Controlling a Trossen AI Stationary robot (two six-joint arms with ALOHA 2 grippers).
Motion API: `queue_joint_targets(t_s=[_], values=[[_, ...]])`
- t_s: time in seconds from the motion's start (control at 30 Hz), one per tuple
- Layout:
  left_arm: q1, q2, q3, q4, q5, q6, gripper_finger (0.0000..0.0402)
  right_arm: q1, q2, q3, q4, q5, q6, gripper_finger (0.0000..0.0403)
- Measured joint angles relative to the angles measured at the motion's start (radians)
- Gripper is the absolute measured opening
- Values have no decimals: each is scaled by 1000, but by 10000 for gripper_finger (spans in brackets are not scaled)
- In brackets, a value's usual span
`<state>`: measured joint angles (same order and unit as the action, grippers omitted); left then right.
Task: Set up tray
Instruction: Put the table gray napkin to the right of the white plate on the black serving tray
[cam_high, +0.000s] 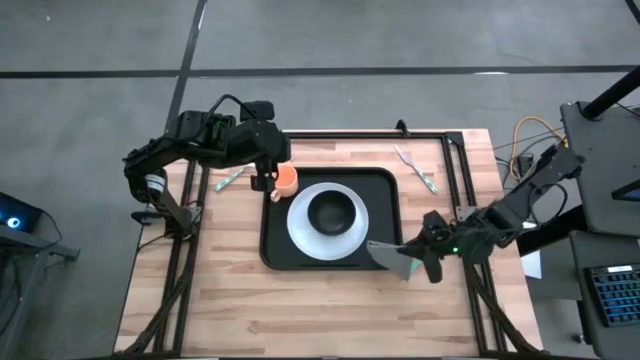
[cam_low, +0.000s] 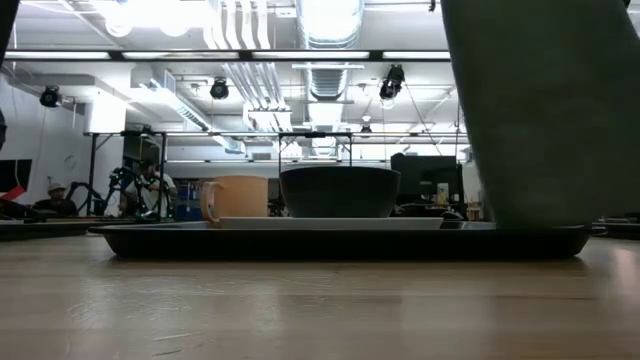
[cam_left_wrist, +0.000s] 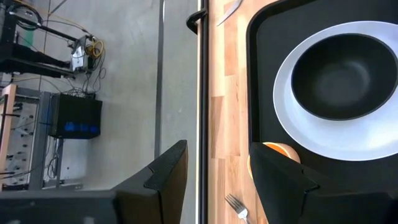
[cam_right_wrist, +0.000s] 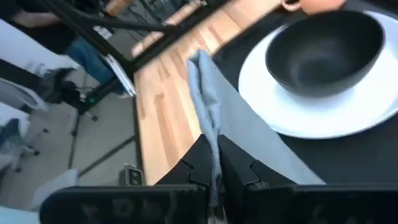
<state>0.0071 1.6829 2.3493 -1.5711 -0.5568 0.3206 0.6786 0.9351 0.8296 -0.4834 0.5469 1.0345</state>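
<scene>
Black and raised at its rim, the tray (cam_high: 275, 250) lies at the middle of the wooden counter (cam_high: 300, 310), its long side running left to right. On it rests a round white plate (cam_high: 300, 235) carrying a dark bowl (cam_high: 331, 211), and an orange mug (cam_high: 286, 180) stands on the tray's far left corner, just beside the plate.

The right gripper (cam_high: 412, 257) hangs over the tray's near right corner with its jaws pinched shut on a grey napkin (cam_high: 385, 254); in the right wrist view the cloth (cam_right_wrist: 214, 118) rises from between the closed jaws and drapes toward the plate (cam_right_wrist: 323, 118) and bowl (cam_right_wrist: 323, 53). In the low view the napkin (cam_low: 545, 110) hangs as a broad grey sheet over the tray's right end (cam_low: 340, 240), blocking the room behind it.

The left gripper (cam_high: 266, 180) sits at the tray's far left corner, right next to the mug, its jaws partly open. In the left wrist view one finger (cam_left_wrist: 283, 180) covers part of the mug (cam_left_wrist: 277, 149) while the other lies off beyond the counter's edge.

Off the tray, a fork (cam_high: 228, 180) lies on the counter to the far left, near the left arm, and a knife (cam_high: 408, 160) lies on the far right. A person (cam_low: 55, 198) sits in the room beyond
</scene>
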Motion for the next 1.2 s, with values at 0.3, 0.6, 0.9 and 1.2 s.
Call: queue_joint_targets(t_s=[0.3,0.6,0.9,1.2], values=[[0,0,0,0,0,2,155,-48,-70,-25,6,-7,71,8],[0,0,0,0,0,-2,155,-38,-172,-43,227,-105,58,8],[0,0,0,0,0,-5,155,6,-70,-134,396,-148,151,8],[0,15,0,0,0,-5,155,-76,-164,-401,598,-240,209,8]])
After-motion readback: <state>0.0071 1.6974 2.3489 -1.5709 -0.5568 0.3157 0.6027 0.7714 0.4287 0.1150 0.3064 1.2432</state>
